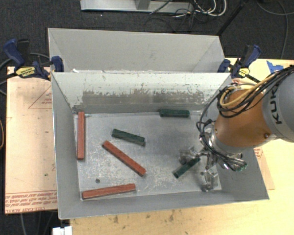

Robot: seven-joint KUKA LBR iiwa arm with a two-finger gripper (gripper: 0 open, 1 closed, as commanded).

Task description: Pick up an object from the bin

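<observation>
Camera view | bin (64, 146): red-brown bars (124, 157), green bars (128, 137) | gripper (200, 168) over front-right green bar (183, 170), closure unclear

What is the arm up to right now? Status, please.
Gripper down at bin's right end. Dark green block beside it, hold unconfirmed. Red-brown sticks lie clear.

Bright, even overhead light; soft shadow beneath the arm (245, 126), dull sheen on the bin (137, 89) wall

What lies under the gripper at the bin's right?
A dark green bar slants out leftward from beneath the gripper. Its right end, and anything else below, is covered by the gripper itself.
</observation>
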